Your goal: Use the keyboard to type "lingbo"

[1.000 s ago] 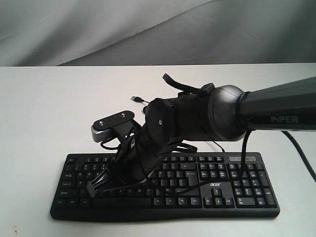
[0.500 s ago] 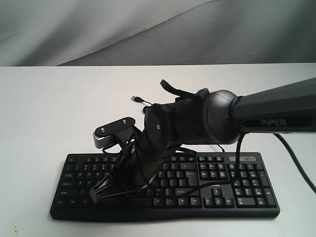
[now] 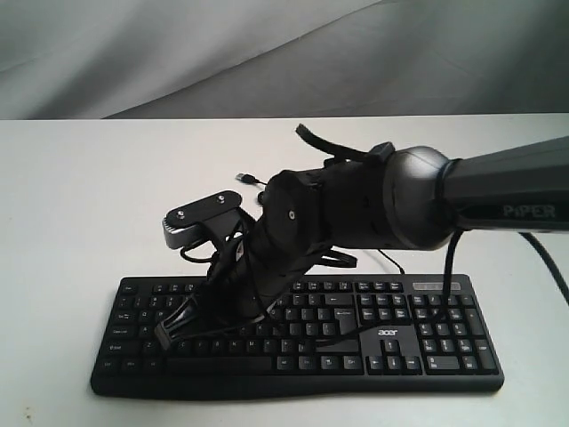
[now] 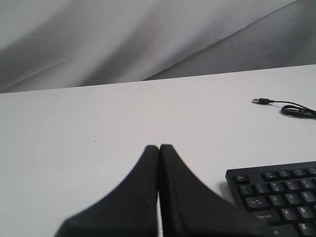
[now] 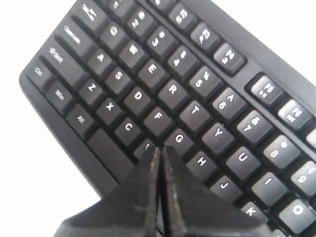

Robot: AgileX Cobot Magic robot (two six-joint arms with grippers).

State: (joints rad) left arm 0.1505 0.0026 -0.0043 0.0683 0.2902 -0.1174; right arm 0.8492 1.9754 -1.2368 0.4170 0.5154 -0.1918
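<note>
The keyboard (image 3: 427,347) is lying at the table's (image 3: 80,205) 6 o'clock edge. The right gripper (image 5: 159,150), jaws pressed together, is hovering near G, likely reaching "g" or "b"; letters done cannot be confirmed. The left gripper (image 4: 159,147), also closed, is idling off the keys.

"acer" on keyboard (image 3: 404,313), just above its arrow keys | "PiPER" on right arm (image 3: 532,212), above keyboard's number pad | keys (image 5: 158,118), right wrist view: ASDFGHJK, ZXC, ERTYU, Win, Alt
</note>
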